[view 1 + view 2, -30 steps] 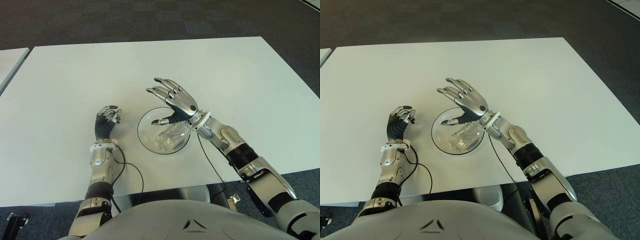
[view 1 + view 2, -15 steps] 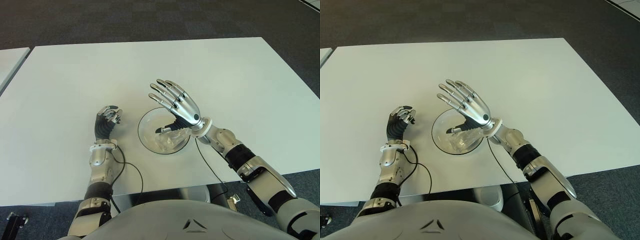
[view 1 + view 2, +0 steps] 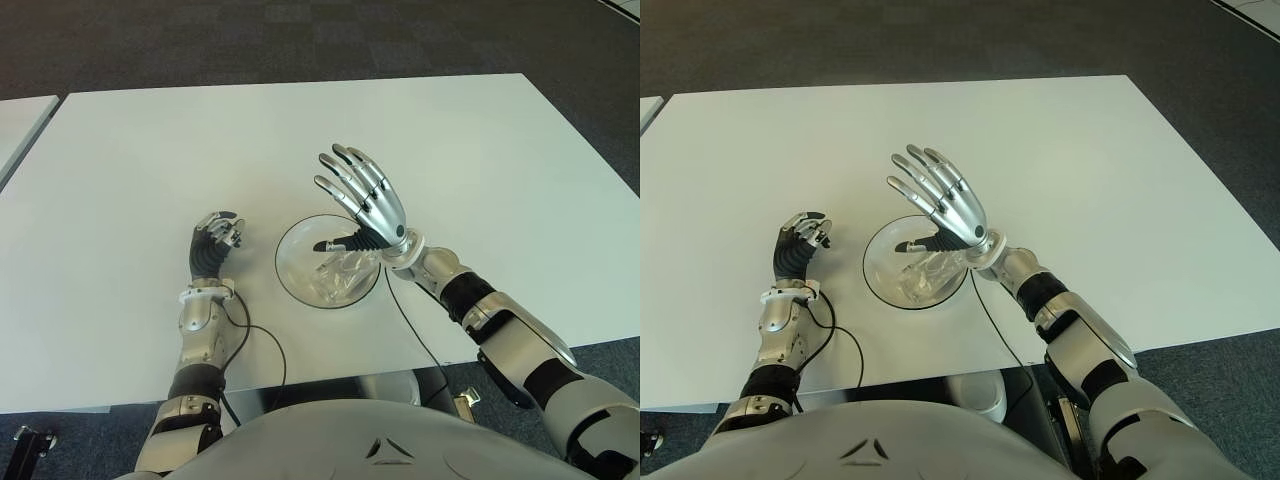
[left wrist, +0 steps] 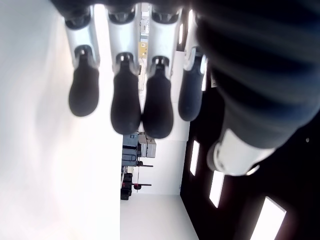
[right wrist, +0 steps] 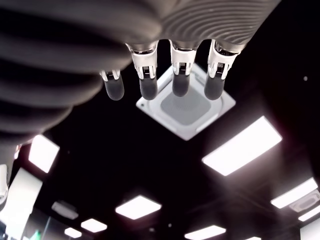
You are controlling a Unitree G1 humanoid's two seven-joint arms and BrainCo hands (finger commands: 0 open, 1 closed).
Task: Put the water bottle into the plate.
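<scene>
The clear water bottle [image 3: 340,277] lies on its side in the glass plate [image 3: 293,256], near the tabletop's [image 3: 480,150] front edge; its outline is hard to trace and no label is legible. The right hand [image 3: 365,200] is raised above the plate's right rim, fingers spread, empty. The left hand [image 3: 213,243], left of the plate, is curled, holding nothing.
</scene>
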